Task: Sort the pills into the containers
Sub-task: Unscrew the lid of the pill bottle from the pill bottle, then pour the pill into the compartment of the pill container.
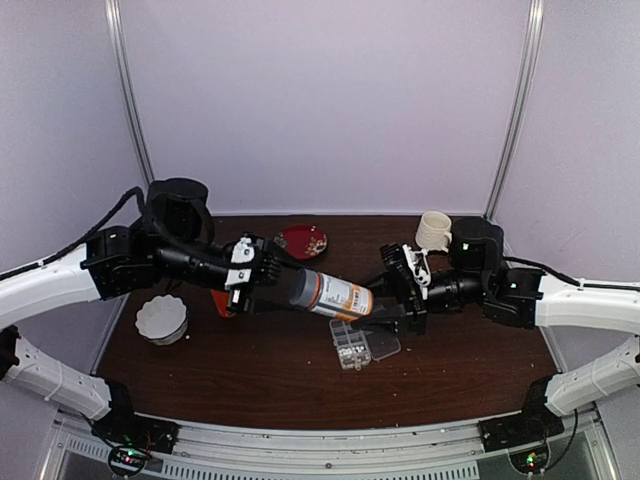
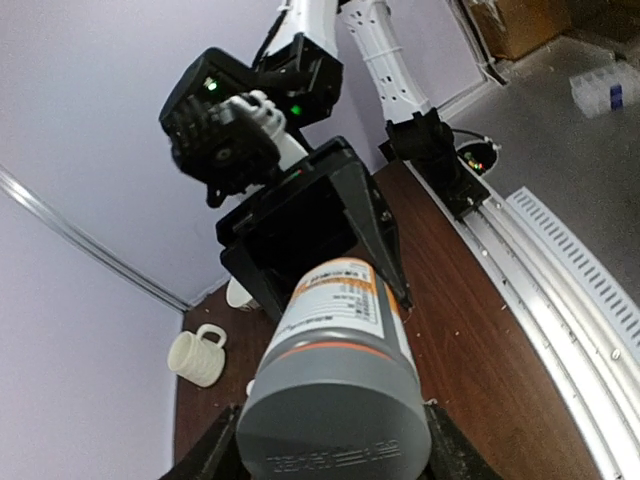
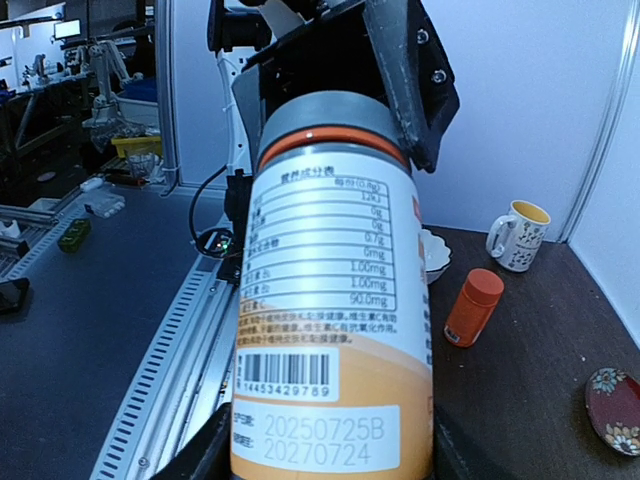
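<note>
Over the organizer (image 1: 337, 331), the right end effector (image 1: 385, 305) grips the bottle (image 1: 330, 293); the left end effector (image 1: 285, 288), at 9 o'clock, clamps its cap (image 2: 335, 425). A handover seems in hand, so the next move likely needs the left end effector to let go.

Top view: even, diffuse overhead light. Pale lilac booth walls (image 1: 320, 100) bright. Dark brown wooden tabletop (image 1: 250, 380) dim, low contrast, shadows soft and short. Faint glints on flat clear plastic organizer box (image 1: 352, 345). Silver vertical wall strips (image 1: 128, 90) lean outward, showing wide-angle distortion.
Left wrist view: grey-capped orange-and-white labelled bottle (image 2: 335, 400) close to lens, cap slightly soft, embossed text barely legible.
Right wrist view: label print sharp, background workshop (image 3: 80, 130) softer and darker; white wall bright, no harsh glare.
</note>
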Robot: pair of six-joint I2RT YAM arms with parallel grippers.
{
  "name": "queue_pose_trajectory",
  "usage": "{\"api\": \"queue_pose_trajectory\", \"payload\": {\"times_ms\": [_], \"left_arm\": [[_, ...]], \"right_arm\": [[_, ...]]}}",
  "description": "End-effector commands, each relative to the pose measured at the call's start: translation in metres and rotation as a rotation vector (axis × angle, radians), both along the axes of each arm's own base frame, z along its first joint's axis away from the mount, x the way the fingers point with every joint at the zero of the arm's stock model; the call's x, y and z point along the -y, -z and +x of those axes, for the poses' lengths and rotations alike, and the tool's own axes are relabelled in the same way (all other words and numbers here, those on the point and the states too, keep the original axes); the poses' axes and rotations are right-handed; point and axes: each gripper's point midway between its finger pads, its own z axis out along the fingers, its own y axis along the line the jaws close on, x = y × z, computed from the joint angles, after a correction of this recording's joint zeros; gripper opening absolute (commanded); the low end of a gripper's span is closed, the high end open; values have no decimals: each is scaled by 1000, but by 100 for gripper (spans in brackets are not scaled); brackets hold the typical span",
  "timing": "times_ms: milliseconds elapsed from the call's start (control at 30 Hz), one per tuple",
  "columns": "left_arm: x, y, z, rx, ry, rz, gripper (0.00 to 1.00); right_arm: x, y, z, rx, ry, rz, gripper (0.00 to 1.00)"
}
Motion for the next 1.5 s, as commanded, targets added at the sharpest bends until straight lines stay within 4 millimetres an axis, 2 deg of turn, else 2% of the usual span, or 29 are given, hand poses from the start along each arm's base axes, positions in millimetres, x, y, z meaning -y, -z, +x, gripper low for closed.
{"api": "queue_pose_trajectory", "payload": {"times_ms": [0, 133, 200, 267, 367, 533, 667, 867, 933, 1100, 1200, 1267, 1367, 1467], "left_arm": [[20, -54, 6, -318, -106, -170, 6], [27, -72, 27, -743, -319, -210, 0], [26, -74, 44, -955, -480, -214, 0], [28, -78, 47, -1129, -539, -206, 0], [24, -72, 56, -1373, -662, -240, 0], [18, -74, 63, -1659, -724, -368, 0], [7, -78, 68, -1777, -768, -449, 0], [-6, -52, 70, -2047, -850, -525, 0], [-7, -49, 68, -2059, -872, -508, 0], [-17, -64, 69, -1964, -915, -506, 0], [-35, -74, 79, -1818, -971, -567, 0], [-48, -77, 86, -1689, -1016, -587, 0], [-62, -67, 97, -1483, -1090, -558, 0], [-67, -44, 105, -1337, -1140, -505, 0]], "right_arm": [[1, -21, 28, 246, 145, 72, 0], [4, -28, 46, 366, 251, 103, 0], [6, -32, 57, 407, 332, 116, 0], [9, -34, 64, 454, 398, 139, 0], [13, -38, 69, 496, 473, 174, 0], [17, -37, 75, 557, 560, 162, 0], [21, -34, 73, 559, 573, 170, 0], [27, -26, 73, 590, 594, 153, 0], [29, -24, 71, 593, 588, 166, 0], [30, -20, 64, 540, 564, 190, 0], [36, -22, 58, 486, 547, 227, 0], [40, -16, 55, 430, 536, 212, 0], [45, -3, 51, 323, 532, 171, 0], [54, 16, 47, 210, 535, 128, 0]]}}
